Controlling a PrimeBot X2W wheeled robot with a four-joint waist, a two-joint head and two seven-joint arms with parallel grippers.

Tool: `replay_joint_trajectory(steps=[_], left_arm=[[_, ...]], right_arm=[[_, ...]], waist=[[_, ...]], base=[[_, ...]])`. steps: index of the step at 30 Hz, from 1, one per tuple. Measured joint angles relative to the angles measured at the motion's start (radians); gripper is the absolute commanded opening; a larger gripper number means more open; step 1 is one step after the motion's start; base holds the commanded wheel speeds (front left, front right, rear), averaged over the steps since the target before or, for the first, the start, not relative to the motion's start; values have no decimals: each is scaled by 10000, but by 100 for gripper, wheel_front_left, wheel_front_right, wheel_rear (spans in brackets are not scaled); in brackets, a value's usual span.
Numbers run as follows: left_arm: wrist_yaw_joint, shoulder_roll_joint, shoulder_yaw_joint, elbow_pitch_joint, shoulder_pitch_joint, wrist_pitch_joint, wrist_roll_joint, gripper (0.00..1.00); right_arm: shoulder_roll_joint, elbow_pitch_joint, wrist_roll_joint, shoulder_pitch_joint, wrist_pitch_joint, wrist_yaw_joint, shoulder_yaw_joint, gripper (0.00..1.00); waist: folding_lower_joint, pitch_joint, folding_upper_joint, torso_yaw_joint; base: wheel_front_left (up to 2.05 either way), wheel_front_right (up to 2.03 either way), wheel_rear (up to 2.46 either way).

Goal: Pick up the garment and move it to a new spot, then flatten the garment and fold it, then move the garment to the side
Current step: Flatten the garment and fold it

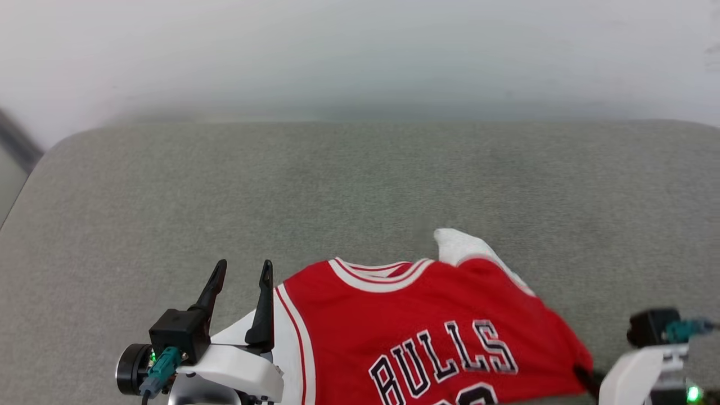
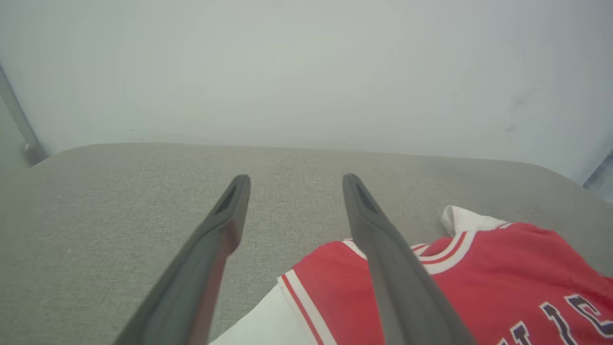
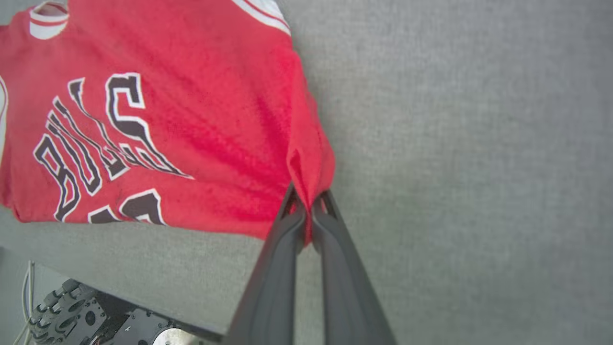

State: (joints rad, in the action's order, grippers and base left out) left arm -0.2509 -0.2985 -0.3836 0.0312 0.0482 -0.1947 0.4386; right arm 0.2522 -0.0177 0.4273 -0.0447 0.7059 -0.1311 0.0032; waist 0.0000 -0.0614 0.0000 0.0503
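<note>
**Garment gripped at one edge; first move outstanding**

The garment (image 1: 427,332) lies lettering-up along the near edge of the grey padded surface (image 1: 360,180), toward its right. Judged stage: pickup just begun. Relocating, flattening, folding and setting aside all remain.

The right wrist view shows the right gripper (image 3: 310,203) pinched tight on a bunched red side edge. The head view leaves that contact unclear but shows the left gripper (image 1: 244,264), fingers spread and holding nothing, at the garment's other side.

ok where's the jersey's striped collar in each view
Head view: striped collar low centre, at the red jersey's far edge.
Left wrist view: lower right, on the jersey's upper edge.
Right wrist view: top left corner.
Shared landmark: the black BULLS lettering.
</note>
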Motion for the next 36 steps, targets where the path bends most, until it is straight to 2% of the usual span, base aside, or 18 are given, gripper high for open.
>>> replay_joint_trajectory(steps=[6, 12, 13, 14, 19, 27, 32, 36], left_arm=[[-33, -88, -25, 94, -50, 150, 58, 100], [-42, -148, -54, 52, -183, 265, 134, 100], [-42, -150, -54, 40, -195, 291, 138, 100], [-42, -150, -61, 31, -197, 293, 150, 100], [-75, -182, -56, -15, -243, 330, 224, 100], [-224, -249, 140, -67, -446, 280, 403, 100], [-274, -249, 215, -115, -518, 240, 483, 100], [-349, -263, 297, -140, -551, 228, 506, 100]], right_arm=[[-1250, -945, -213, -2355, 895, 0, -255, 0], [-1824, -629, -161, -3341, 826, 2, -105, 0], [-1862, -560, -167, -3341, 639, 2, -69, 13], [-1893, -499, -215, -3313, 347, 2, -63, 100], [-1958, -589, -372, -2810, -1626, 2, -102, 100], [-1988, -876, -504, -2160, -5110, 2, -746, 100], [-1979, -675, -955, -1792, -6059, 2, -1187, 100], [-1827, -585, -1386, -1464, -5833, 2, -1356, 100]], waist=[[0, 273, 0, -356], [0, 384, 0, -393], [0, 390, 0, -394], [0, 400, 0, -392], [0, 481, 0, -380], [-1, 696, 0, -444], [0, 778, 0, -474], [-1, 782, 0, -513]], base=[[0, 0, 0], [0, 0, 0], [0, 0, 0], [0, 0, 0], [0, 0, 0], [0, 0, 0], [0, 0, 0], [0, 0, 0]])
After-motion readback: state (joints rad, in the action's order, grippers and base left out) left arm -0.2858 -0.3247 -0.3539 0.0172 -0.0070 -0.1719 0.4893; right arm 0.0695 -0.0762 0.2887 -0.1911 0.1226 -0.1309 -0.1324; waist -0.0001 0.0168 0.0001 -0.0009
